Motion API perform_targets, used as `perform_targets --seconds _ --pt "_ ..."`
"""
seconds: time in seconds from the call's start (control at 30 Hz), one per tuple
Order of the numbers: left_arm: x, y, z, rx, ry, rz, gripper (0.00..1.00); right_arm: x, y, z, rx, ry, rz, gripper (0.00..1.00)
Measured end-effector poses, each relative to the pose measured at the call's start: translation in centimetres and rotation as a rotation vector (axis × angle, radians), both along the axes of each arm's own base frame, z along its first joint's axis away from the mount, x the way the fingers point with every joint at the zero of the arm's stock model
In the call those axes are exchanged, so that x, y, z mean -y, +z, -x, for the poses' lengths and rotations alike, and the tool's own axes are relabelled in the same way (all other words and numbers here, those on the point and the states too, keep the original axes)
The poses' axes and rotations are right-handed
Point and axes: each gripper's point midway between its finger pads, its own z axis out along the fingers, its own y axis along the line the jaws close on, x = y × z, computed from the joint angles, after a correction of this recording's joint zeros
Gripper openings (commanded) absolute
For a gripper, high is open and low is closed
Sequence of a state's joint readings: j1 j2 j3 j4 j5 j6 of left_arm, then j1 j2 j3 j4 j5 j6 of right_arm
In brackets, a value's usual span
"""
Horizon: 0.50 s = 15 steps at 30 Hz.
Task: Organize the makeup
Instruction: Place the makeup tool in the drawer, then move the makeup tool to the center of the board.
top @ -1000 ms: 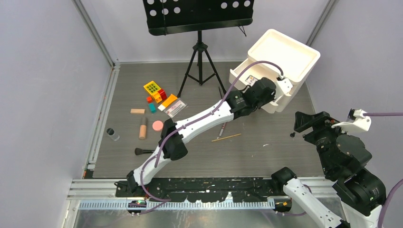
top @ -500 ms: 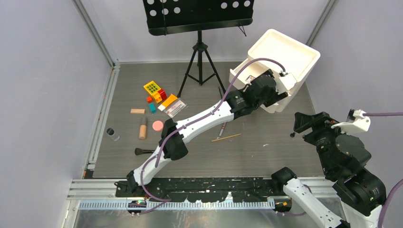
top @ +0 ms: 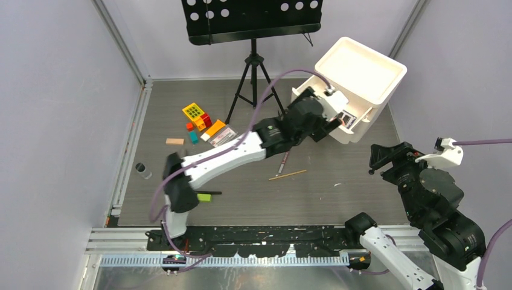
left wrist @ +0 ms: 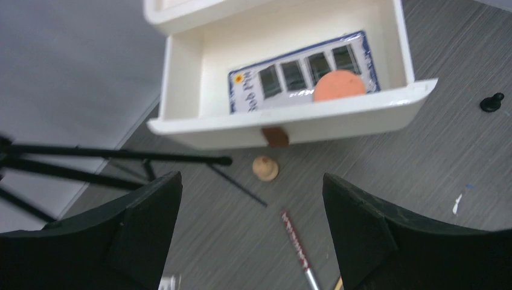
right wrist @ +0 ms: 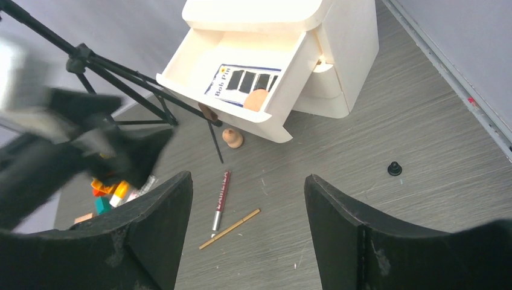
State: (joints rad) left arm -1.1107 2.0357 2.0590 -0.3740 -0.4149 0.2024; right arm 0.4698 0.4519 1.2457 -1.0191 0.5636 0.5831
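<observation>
The top drawer of the white box [left wrist: 181,96] stands open. In it lie a white palette with dark squares [left wrist: 302,72] and a pink round compact [left wrist: 339,86]. My left gripper [left wrist: 253,229] hovers open just in front of that drawer, holding nothing; the top view shows the left gripper [top: 331,124] beside the box [top: 362,66]. On the floor below it lie a red pencil [left wrist: 296,238] and a gold pencil [right wrist: 229,229]. My right gripper [right wrist: 247,235] is open and empty, raised at the right, well back from the box. A clear black-capped bottle [top: 143,170] stands far left.
A music stand's tripod [top: 253,78] stands left of the box. Toy blocks [top: 199,115] and a flat packet [top: 223,136] lie at mid left. A wooden knob [left wrist: 265,168] and a black knob [right wrist: 394,168] sit loose on the floor. My left arm hides the floor around its elbow.
My left gripper has gone from shut to open and drawn back leftward from the drawer. Its elbow has swung left. The right arm has barely moved.
</observation>
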Motion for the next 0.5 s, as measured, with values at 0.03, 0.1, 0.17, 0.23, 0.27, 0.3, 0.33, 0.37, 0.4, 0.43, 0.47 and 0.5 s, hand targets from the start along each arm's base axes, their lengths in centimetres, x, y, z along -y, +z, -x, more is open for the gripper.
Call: perform_targets --seconds 0.03,0.1,0.17,0.23,0.27,0.3,0.33,0.37,0.4,0.43,0.47,0.5 --pt "-2.0 1.1 0.7 -0.002 0.021 0.017 0.89 0.0 -0.3 -0.1 -0.007 0.0 0.003 0.72" --pt "-5.3 3.1 1.9 -0.001 0.06 0.055 0.89 -0.2 -0.7 -0.3 -0.021 0.001 0.011 0.72" --pt "-8.8 4.8 3.0 -0.004 0.108 0.108 0.89 -0.3 -0.8 -0.4 -0.03 0.003 0.015 0.72" --pt "-12.1 5.5 3.8 -0.017 0.162 0.152 0.89 -0.4 -0.9 -0.6 -0.037 0.004 0.021 0.72" --pt "-13.9 5.5 4.0 -0.031 0.197 0.171 0.89 -0.4 -1.0 -0.7 -0.04 0.005 0.023 0.72" --pt "-15.2 5.3 4.1 -0.043 0.225 0.183 0.88 -0.5 -1.0 -0.8 -0.043 0.006 0.026 0.72" --pt "-16.7 4.9 4.1 -0.061 0.257 0.194 0.88 -0.6 -1.1 -1.0 -0.048 0.007 0.029 0.72" --pt "-18.2 4.2 4.1 -0.079 0.29 0.199 0.88 -0.7 -1.3 -1.1 -0.054 0.009 0.033 0.72" --pt "-19.9 3.3 4.0 -0.105 0.331 0.197 0.88 -0.8 -1.4 -1.3 -0.058 0.011 0.036 0.72" --pt "-21.3 2.4 3.9 -0.128 0.367 0.197 0.88 -1.0 -1.7 -1.6 -0.067 0.015 0.04 0.72" --pt "-22.7 1.6 3.7 -0.151 0.406 0.198 0.88 -1.2 -1.9 -1.9 -0.074 0.017 0.045 0.72" --pt "-24.2 0.6 3.5 -0.177 0.45 0.202 0.88 -1.4 -2.2 -2.2 -0.086 0.022 0.049 0.72"
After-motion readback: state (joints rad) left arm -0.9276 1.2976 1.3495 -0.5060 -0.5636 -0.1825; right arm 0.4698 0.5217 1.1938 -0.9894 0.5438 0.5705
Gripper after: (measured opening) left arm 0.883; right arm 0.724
